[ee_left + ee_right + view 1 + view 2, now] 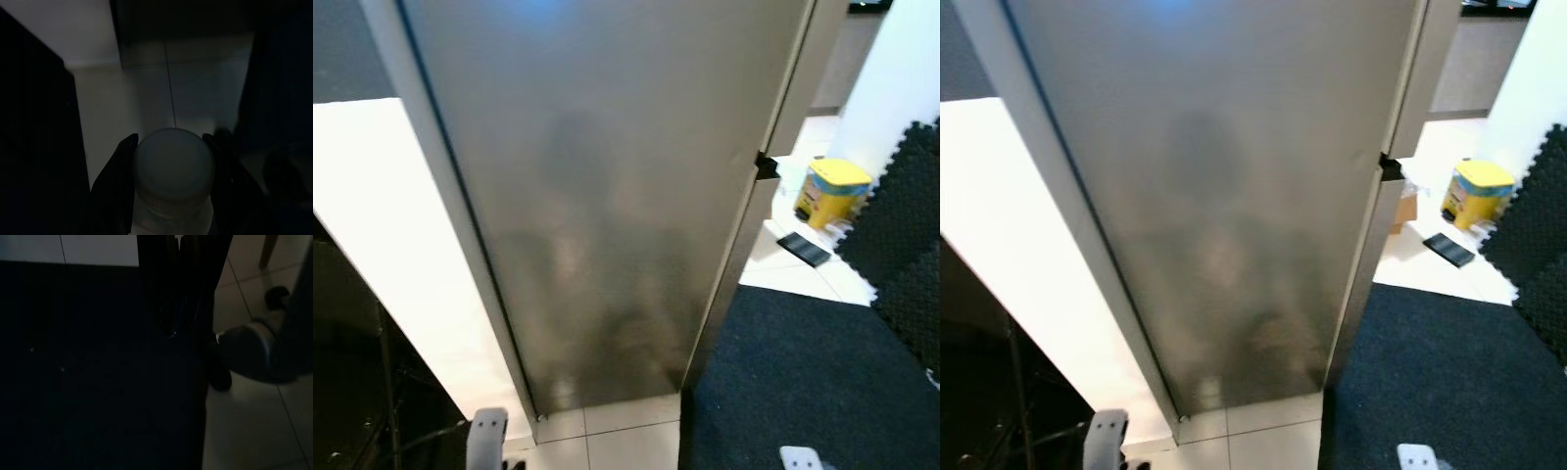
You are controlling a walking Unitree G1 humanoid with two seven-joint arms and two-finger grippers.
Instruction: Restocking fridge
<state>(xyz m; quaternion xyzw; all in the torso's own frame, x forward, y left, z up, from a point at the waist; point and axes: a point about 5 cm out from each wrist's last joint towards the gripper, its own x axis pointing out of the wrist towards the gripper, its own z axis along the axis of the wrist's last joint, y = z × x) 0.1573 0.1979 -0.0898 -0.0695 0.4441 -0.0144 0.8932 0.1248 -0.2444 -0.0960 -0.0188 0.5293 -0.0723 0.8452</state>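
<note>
The tall stainless fridge door [607,196] stands shut, while a pale round-capped bottle [173,181] sits clamped between the left gripper [171,161] fingers.

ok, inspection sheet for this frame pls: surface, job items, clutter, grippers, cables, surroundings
Surface: pale floor tiles in front of the fridge; dark mat to the robot's right.
Job's things: steel fridge door, shut; a pale round-capped bottle held in the left gripper.
Clutter: yellow tub and a flat dark item on the floor past the fridge's right side.
Grippers: left gripper jaws closed on the bottle; right gripper hangs over the mat, too dark to judge.
Cables: nothing seen for certain.
Surroundings: white wall left of the fridge; black foam tiles far right.
</note>
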